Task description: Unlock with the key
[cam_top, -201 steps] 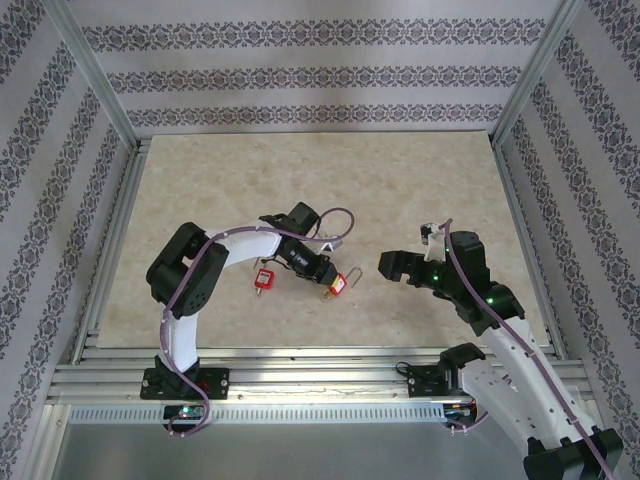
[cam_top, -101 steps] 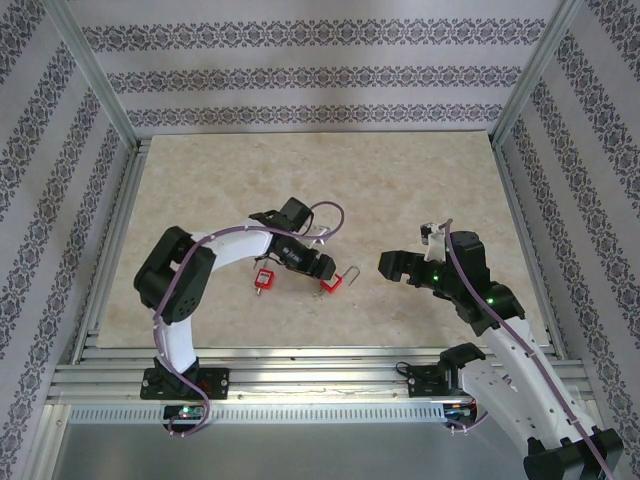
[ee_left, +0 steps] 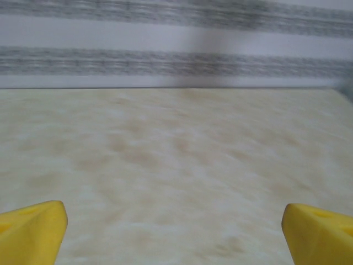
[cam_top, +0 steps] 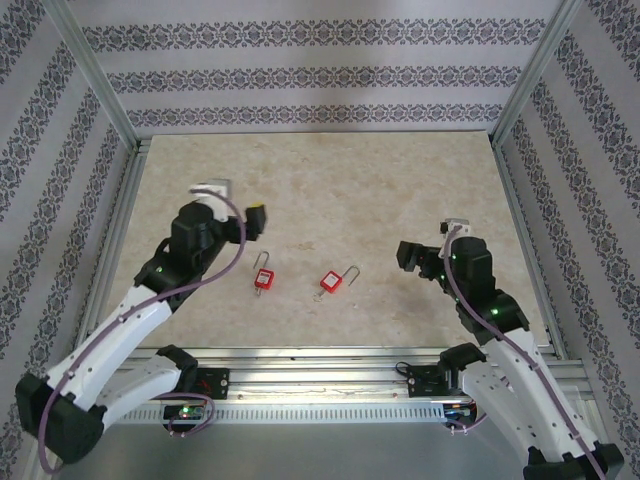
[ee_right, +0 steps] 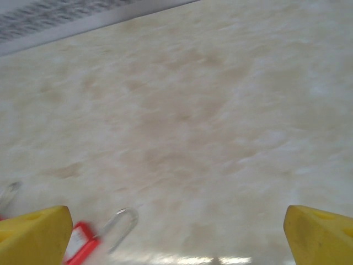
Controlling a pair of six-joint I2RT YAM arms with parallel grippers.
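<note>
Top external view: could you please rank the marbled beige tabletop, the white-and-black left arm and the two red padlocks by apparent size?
1. the marbled beige tabletop, by far largest.
2. the white-and-black left arm.
3. the left red padlock and right red padlock: alike, so unranked.

The left arm (cam_top: pixel 120 325) and right arm (cam_top: pixel 510 370) share white links, black joints, lilac cables (cam_top: pixel 238 232) alongside, small green lights and yellow fingertips (ee_left: pixel 33 226)

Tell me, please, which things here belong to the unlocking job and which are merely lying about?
Job in hand: left red padlock; right red padlock. A key is too small to make out.
Not part of it: aluminium frame rail; patterned wall.
</note>
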